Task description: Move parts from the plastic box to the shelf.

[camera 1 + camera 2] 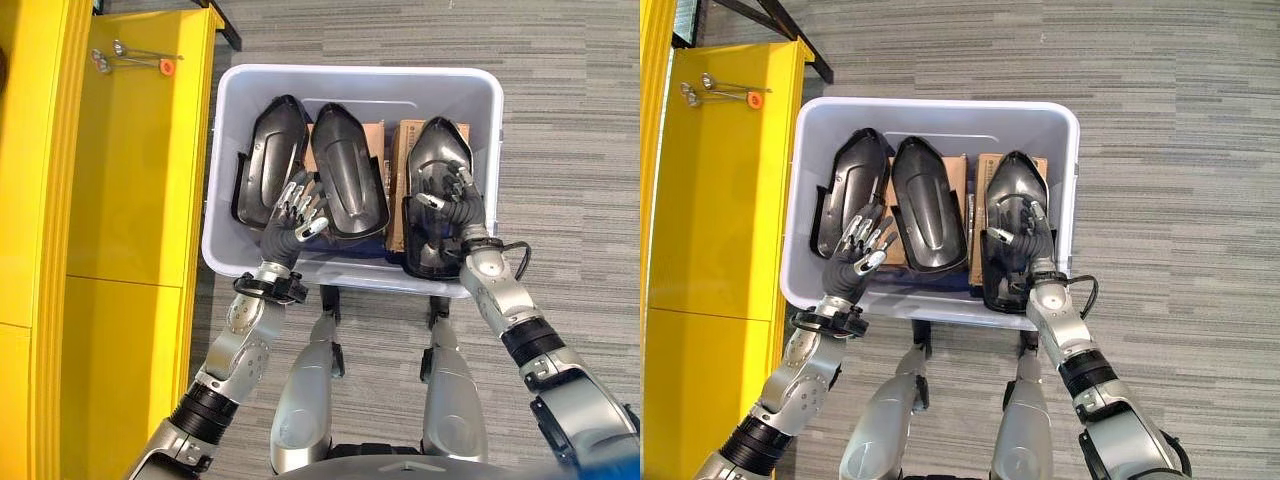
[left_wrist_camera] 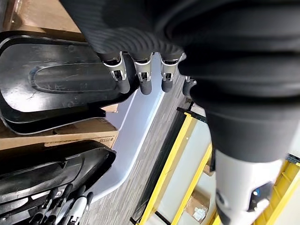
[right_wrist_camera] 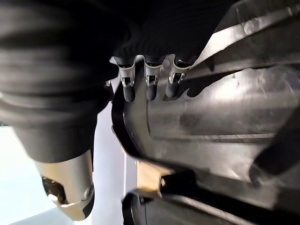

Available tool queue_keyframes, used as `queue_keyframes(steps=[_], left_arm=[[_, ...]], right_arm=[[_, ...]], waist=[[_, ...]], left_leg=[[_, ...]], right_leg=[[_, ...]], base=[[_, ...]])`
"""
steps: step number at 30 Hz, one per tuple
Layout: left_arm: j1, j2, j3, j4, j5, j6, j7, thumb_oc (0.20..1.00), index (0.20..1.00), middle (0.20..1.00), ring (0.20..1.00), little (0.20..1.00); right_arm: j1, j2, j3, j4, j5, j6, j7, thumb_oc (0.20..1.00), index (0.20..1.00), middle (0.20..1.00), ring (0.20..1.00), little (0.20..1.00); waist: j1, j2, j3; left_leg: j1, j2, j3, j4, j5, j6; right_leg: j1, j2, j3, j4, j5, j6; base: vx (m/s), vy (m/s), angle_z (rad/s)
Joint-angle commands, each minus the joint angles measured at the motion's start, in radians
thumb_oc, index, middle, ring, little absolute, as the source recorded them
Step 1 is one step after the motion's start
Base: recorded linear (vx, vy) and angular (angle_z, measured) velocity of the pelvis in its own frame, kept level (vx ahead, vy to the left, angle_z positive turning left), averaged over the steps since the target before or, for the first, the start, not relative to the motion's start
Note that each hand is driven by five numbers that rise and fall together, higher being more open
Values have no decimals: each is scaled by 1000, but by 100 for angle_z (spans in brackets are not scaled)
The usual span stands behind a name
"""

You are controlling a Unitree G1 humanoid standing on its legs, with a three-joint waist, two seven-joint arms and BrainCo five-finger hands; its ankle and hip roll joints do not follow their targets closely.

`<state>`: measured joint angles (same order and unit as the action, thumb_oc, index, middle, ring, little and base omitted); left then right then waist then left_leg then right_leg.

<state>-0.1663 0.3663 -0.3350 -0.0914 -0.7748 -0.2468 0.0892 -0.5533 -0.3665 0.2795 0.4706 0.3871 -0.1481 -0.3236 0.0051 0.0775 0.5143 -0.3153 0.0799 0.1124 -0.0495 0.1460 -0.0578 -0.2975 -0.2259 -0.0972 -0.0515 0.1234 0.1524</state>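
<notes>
Yellow shelf point(image 1: 130, 150) runs along the robot's left, with a small metal tool with an orange tip point(image 1: 140, 60) lying on its top. Beside it on the grey carpet floor point(image 1: 570, 130) sits the plastic box point(image 1: 355, 85), pale and open-topped. Inside, three black moulded parts stand side by side on cardboard cartons point(image 1: 395, 135): left part point(image 1: 270, 150), middle part point(image 1: 345, 170), right part point(image 1: 440, 150). No part is on the shelf yet.

Left hand point(image 1: 295, 215) reaches over the near rim, fingers spread and relaxed, tips between the left and middle parts, gripping nothing. Right hand point(image 1: 1025, 235) hovers over the right part, fingers loosely extended above its surface, thumb out to the side; not closed around it.

Judged step: getting a hold on a part before lifting. To do it well, wrap fingers and thumb round an edge or flange rather than the smooth domed face, which looks slippery. Lift straight up to clear the rim and neighbouring parts, then swing left to the shelf.
</notes>
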Motion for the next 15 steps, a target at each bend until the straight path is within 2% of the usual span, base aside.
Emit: queue_keyframes(steps=[1,15], left_arm=[[28,33,14,-113,-14,-59,0,1000,1000,1000,1000,1000],[16,54,-21,-145,-48,-66,1,1000,1000,1000,1000,1000]], right_arm=[[-18,5,2,-13,-33,-52,-17,1000,1000,1000,1000,1000],[-170,-3,48,31,-19,-46,-30,1000,1000,1000,1000,1000]], waist=[[4,-36,-32],[21,-12,-11]], left_leg=[[-13,24,-17,153,-165,-7],[-61,14,-28,146,-152,-5]], right_leg=[[-61,-78,21,82,3,2],[-112,-80,18,104,1,0]], base=[[0,0,0],[-9,-2,3]])
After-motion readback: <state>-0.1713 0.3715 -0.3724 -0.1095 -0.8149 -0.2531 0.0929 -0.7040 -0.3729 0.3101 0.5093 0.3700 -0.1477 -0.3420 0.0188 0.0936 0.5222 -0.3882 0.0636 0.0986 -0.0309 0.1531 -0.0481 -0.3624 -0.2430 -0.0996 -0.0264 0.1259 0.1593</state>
